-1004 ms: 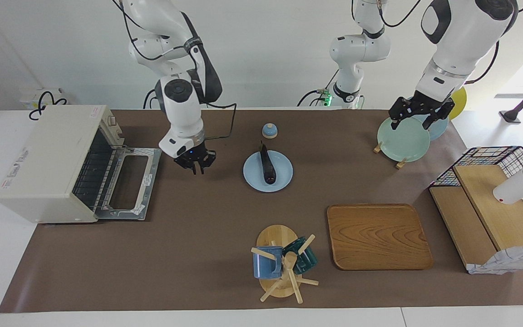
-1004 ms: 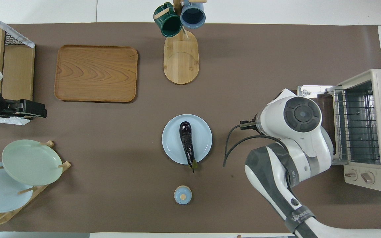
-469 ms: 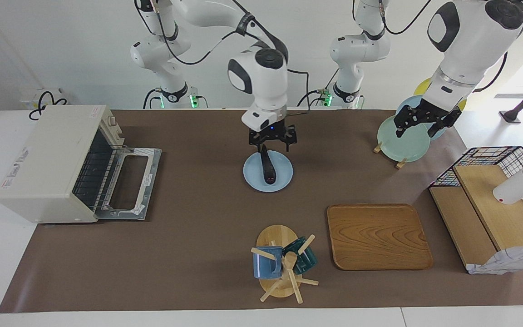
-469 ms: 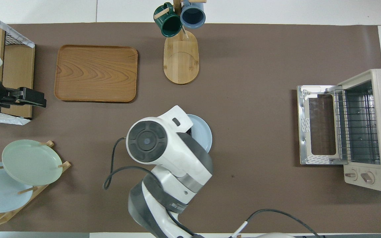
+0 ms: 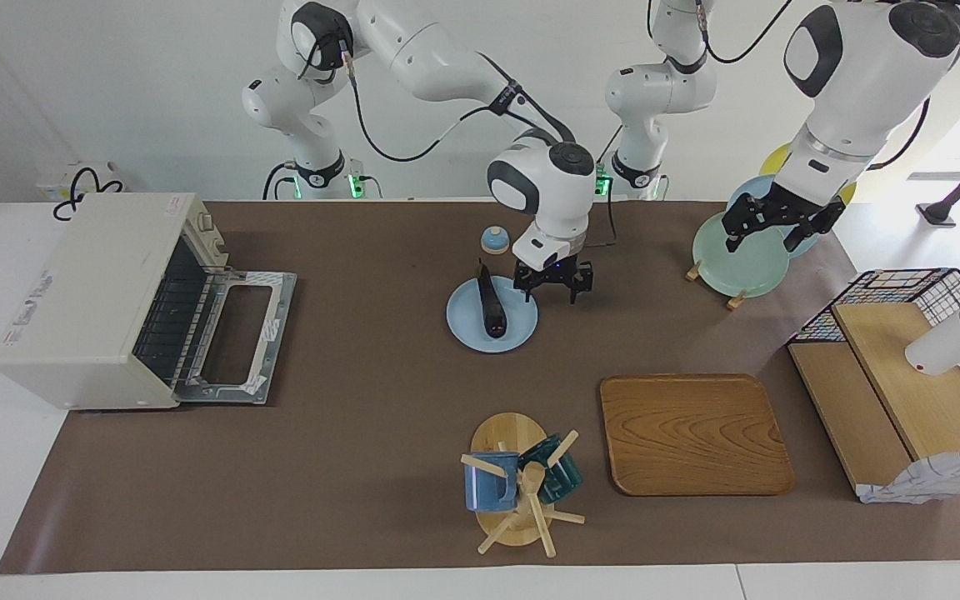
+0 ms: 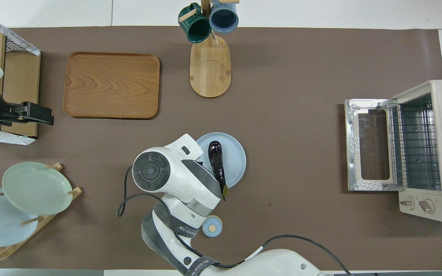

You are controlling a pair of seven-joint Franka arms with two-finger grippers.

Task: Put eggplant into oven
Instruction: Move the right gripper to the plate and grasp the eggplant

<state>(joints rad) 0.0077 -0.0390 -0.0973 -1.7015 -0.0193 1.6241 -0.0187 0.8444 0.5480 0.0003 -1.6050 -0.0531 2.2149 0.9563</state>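
The dark purple eggplant lies on a light blue plate at mid-table, its green stem toward the robots; it also shows in the overhead view on the plate. My right gripper hangs open and empty just above the plate's edge, on the side toward the left arm's end. In the overhead view its wrist hides the fingers. The cream oven stands at the right arm's end with its door dropped open. My left gripper waits open near a green plate.
A small blue lid sits nearer to the robots than the plate. A mug tree and a wooden tray stand farther out. A plate rack and a wire basket shelf fill the left arm's end.
My right gripper swung from in front of the oven door across to the eggplant, then on to the plate's edge toward the left arm's end. The eggplant has not moved.
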